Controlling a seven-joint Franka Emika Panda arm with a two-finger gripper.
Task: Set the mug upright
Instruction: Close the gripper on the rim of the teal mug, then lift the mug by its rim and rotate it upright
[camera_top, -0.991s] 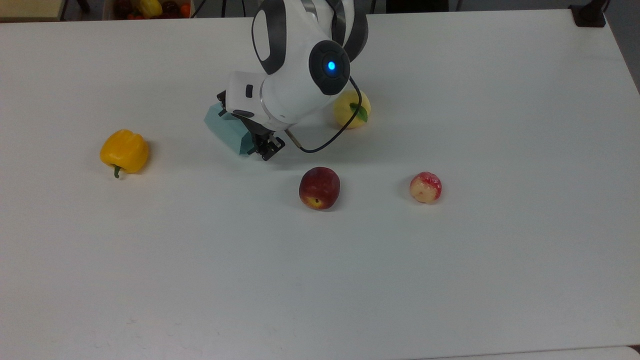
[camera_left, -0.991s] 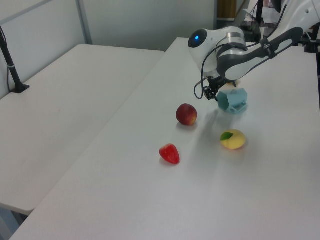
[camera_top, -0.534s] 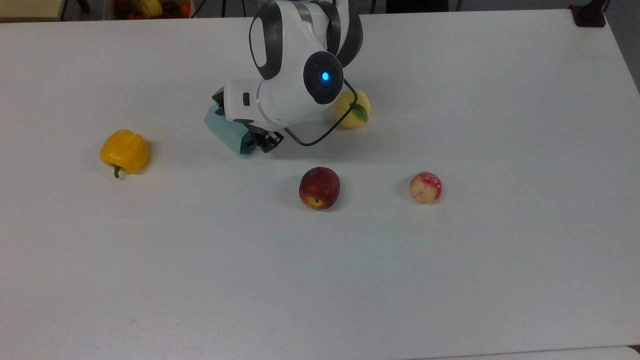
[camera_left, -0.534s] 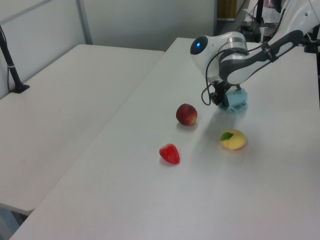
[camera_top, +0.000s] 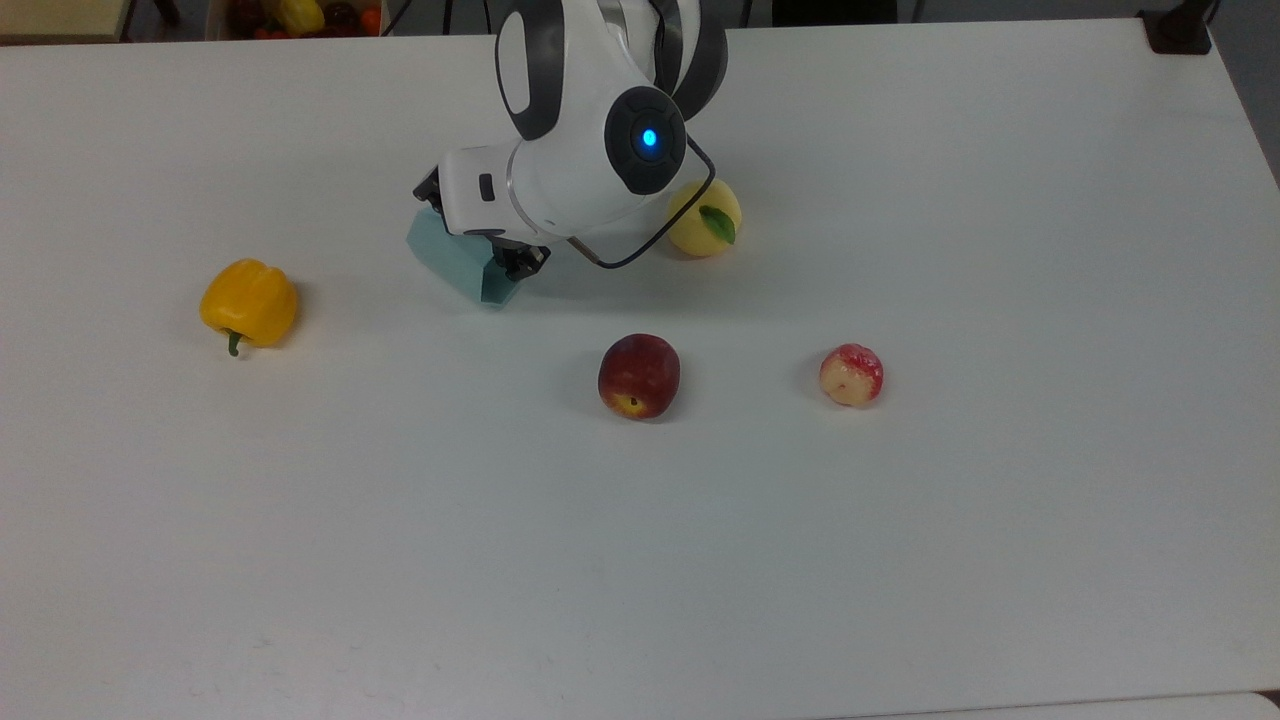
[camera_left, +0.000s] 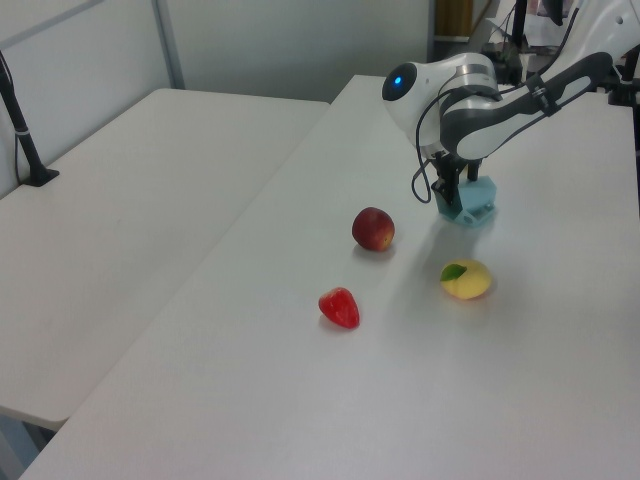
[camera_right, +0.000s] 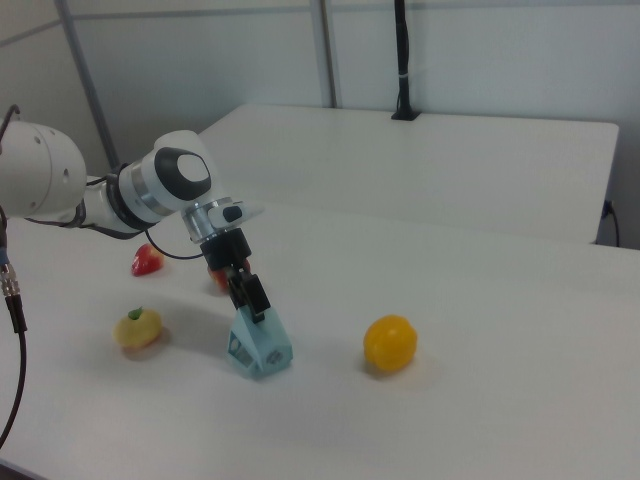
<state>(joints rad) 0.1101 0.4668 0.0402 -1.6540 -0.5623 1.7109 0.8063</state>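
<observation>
The pale teal faceted mug (camera_top: 455, 262) (camera_left: 472, 200) (camera_right: 260, 346) rests tilted on the white table (camera_top: 640, 560), not upright. In the right view its narrow end points up and its wide end is on the table. My gripper (camera_top: 518, 260) (camera_left: 447, 188) (camera_right: 250, 296) comes down on that upper end, shut on the mug's wall. In the top view the white wrist hides part of the mug.
A yellow bell pepper (camera_top: 249, 302) (camera_right: 390, 343) lies to the top view's left. A yellow fruit with a leaf (camera_top: 704, 218) (camera_left: 465, 279), a dark red peach (camera_top: 638, 375) (camera_left: 373, 228) and a small red fruit (camera_top: 851, 374) (camera_left: 339, 307) lie near the mug. A black cable (camera_top: 650, 250) loops beside the wrist.
The gripper has moved a little toward the top view's upper left and closed on the mug, which was already on the table, turning the wrist more upright.
</observation>
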